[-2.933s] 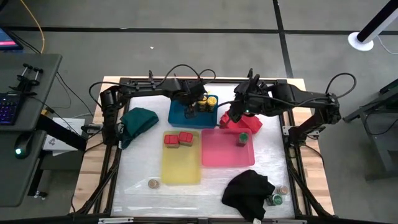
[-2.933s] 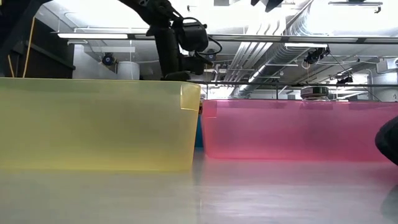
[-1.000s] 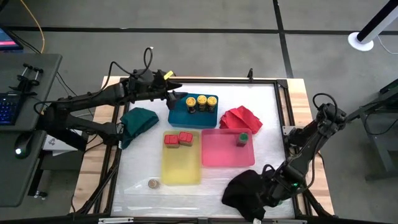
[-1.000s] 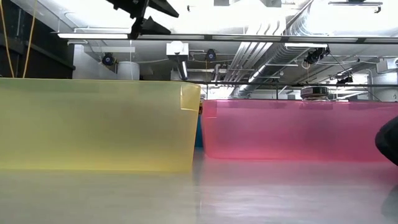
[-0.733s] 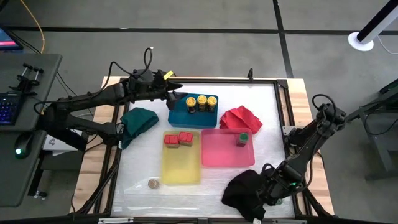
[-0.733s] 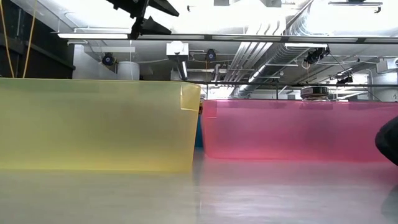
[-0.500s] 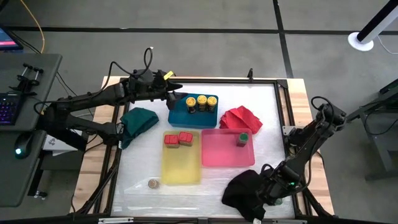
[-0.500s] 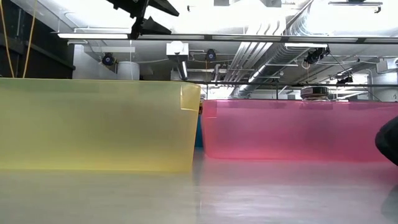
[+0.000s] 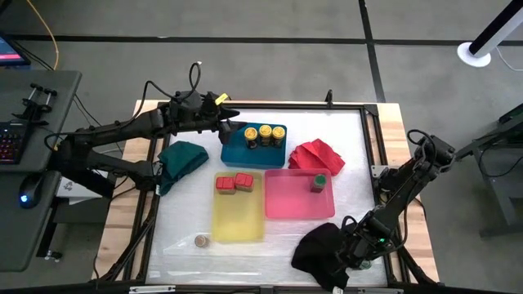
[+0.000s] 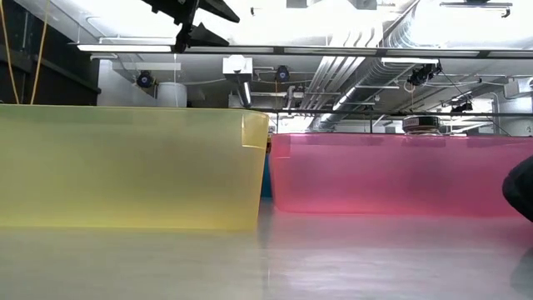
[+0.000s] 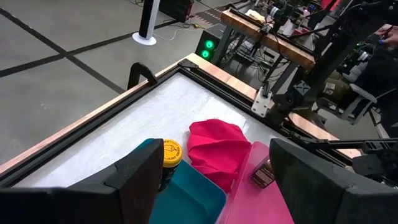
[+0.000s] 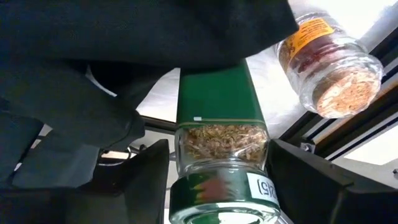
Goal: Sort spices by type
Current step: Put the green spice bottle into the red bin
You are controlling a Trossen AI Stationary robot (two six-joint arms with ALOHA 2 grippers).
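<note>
Two red-lidded jars (image 9: 234,183) sit side by side at the upper end of the yellow tray (image 9: 238,222), centre of the overhead frame. Yellow-lidded jars (image 9: 258,132), at least two, stand along the upper edge of the blue tray (image 9: 255,153), just above the yellow one. One green-lidded jar (image 9: 319,181) stands in the upper right corner of the pink tray (image 9: 292,204). One cork-topped jar (image 9: 201,241) rests alone on the bench (image 9: 278,245), lower left, just outside the yellow tray.

Left claw (image 9: 231,126): hovering at the upper left corner of the blue tray, released, jaws spread wide with nothing between them.

Right claw (image 9: 354,260): low in the lower right of the overhead frame, at the right edge of the black cloth (image 9: 320,247). Its wrist camera shows a green-capped jar (image 12: 221,155) of pale flakes lying directly ahead, partly under the black cloth, and an orange-labelled jar (image 12: 328,62) lying beside it. Whether this claw is released or clamped on the green-capped jar cannot be told.

Other items: red cloth (image 9: 318,155) crumpled between the blue and pink trays, upper right of centre; green cloth (image 9: 181,155) left of the blue tray.
</note>
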